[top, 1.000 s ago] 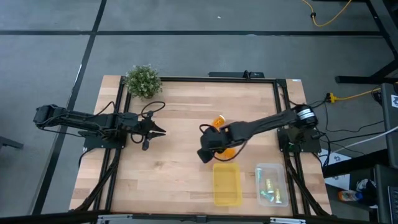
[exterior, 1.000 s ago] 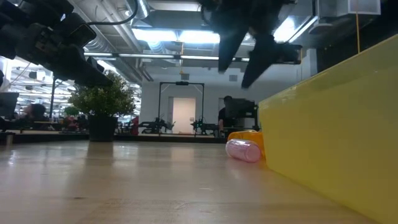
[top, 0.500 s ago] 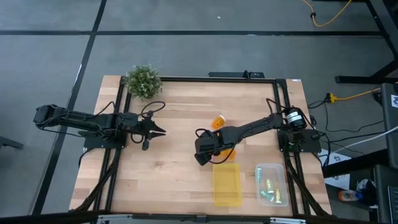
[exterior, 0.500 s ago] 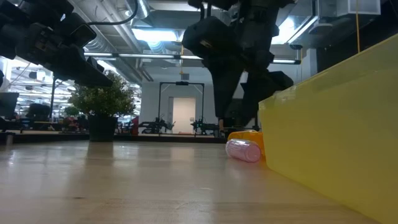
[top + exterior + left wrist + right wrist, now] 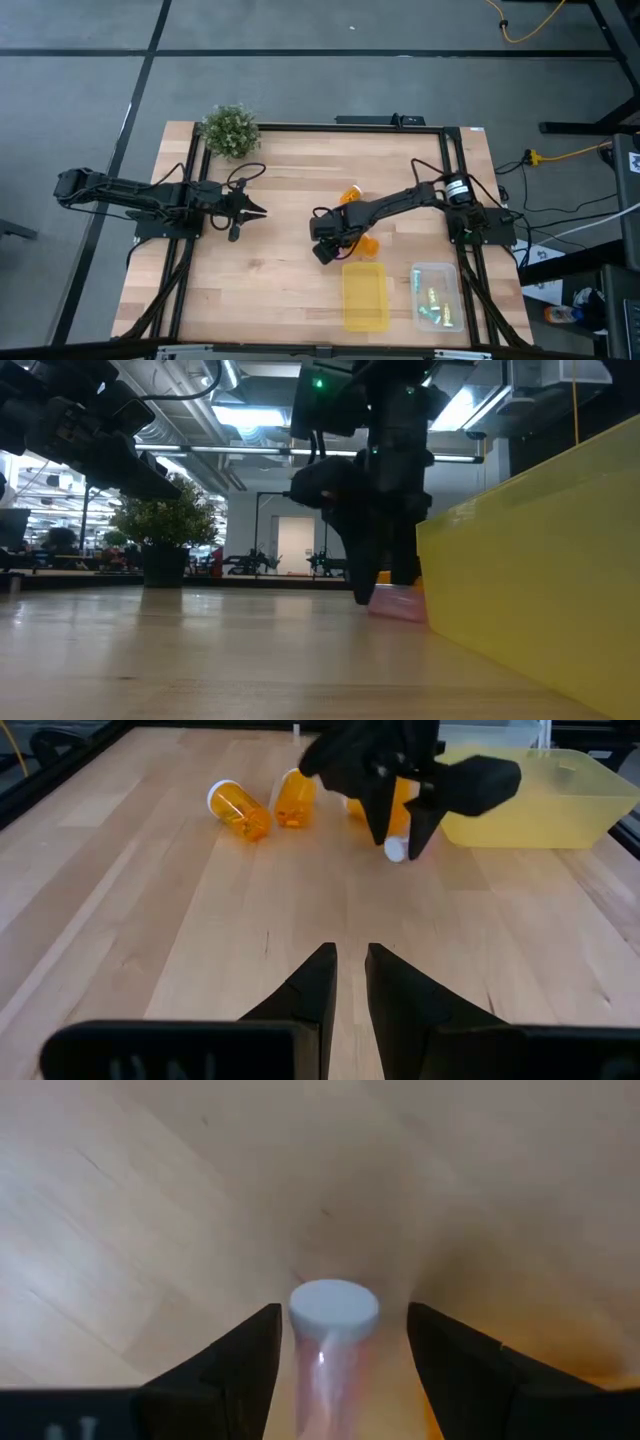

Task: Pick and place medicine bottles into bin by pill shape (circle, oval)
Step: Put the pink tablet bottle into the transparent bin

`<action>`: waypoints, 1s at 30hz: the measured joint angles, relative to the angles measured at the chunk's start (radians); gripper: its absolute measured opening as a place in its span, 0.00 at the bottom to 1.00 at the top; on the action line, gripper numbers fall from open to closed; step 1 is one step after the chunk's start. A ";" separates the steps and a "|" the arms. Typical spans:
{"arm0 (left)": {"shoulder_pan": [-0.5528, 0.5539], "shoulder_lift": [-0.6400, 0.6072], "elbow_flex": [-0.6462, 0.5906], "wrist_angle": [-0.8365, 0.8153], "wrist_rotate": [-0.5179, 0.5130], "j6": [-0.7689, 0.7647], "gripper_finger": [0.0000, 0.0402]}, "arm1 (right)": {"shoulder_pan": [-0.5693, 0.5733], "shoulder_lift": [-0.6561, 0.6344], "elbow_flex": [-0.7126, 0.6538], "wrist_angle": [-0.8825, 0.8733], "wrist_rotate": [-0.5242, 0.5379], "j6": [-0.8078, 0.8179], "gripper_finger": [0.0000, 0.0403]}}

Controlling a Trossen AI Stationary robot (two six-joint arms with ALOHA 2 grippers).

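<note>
A pale pink bottle with a white cap point(image 5: 333, 1308) lies on its side on the wood table, also seen in the low view point(image 5: 400, 604) and the left wrist view point(image 5: 397, 848). My right gripper point(image 5: 325, 248) is open and low over it, one finger on either side, with a gap to the bottle on both sides. Orange bottles lie close by, one at the far side point(image 5: 350, 194) and one beside the gripper point(image 5: 368, 243). My left gripper point(image 5: 250, 210) waits at the table's left, its fingers point(image 5: 345, 975) nearly together and empty.
A yellow bin point(image 5: 365, 296) stands just near-side of the right gripper. A clear bin point(image 5: 437, 296) holding several bottles stands to its right. A leafy plant point(image 5: 229, 130) stands at the far left corner. A black frame runs along the table's edges.
My right gripper has come down from above the table to the pale bottle and tipped to point downward. Its open fingers now stand on either side of the bottle. The bottle has not moved.
</note>
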State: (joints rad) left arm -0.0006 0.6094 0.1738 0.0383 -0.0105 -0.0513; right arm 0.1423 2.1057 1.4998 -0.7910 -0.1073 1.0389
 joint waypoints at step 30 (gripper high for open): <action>0.000 0.000 0.000 0.000 0.000 -0.026 0.13 | -0.090 0.000 0.149 -0.208 0.028 -0.124 0.29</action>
State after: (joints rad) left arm -0.0006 0.6094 0.1738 0.0387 -0.0101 -0.0776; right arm 0.0524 2.1056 1.6490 -0.9991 -0.0792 0.9144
